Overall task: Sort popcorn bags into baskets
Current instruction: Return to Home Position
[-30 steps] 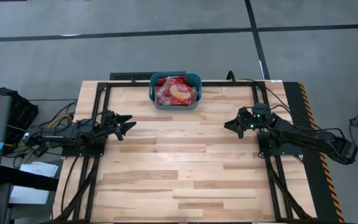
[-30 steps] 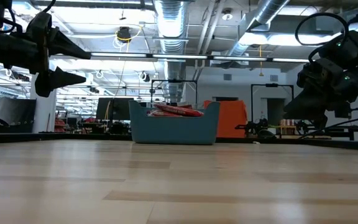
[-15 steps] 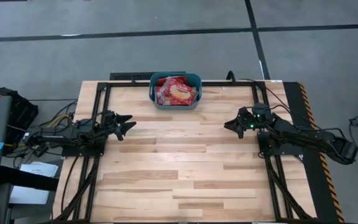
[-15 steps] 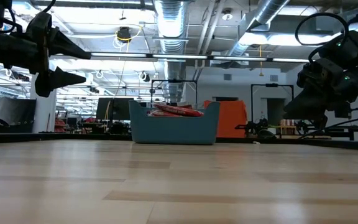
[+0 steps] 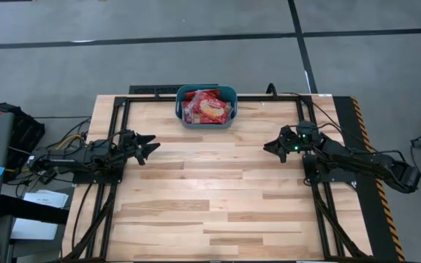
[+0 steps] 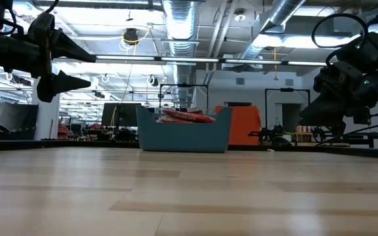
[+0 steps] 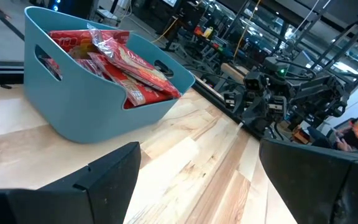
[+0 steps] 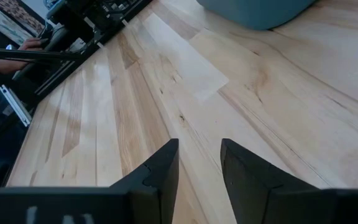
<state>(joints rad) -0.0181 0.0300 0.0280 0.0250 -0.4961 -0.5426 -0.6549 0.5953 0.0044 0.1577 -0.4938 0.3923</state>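
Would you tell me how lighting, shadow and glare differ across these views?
Low view: bright ceiling lights backlight the left hand into silhouette, and the near wall of the teal tub is shaded. High view: even light, no glare on the table. Right wrist view: a pale sheen on the table.

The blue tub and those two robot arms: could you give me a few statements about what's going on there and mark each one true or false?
1. All the popcorn bags lie in the teal tub; none lies on the table. True.
2. The left gripper holds a bag. False: it is open and empty, over the table's left side.
3. The right gripper hangs over the tub. False: it is over the table's right side, clear of the tub, with its fingers apart and nothing between them.
4. The tub stands at the middle of the table's far edge, as seen in the low view. True.
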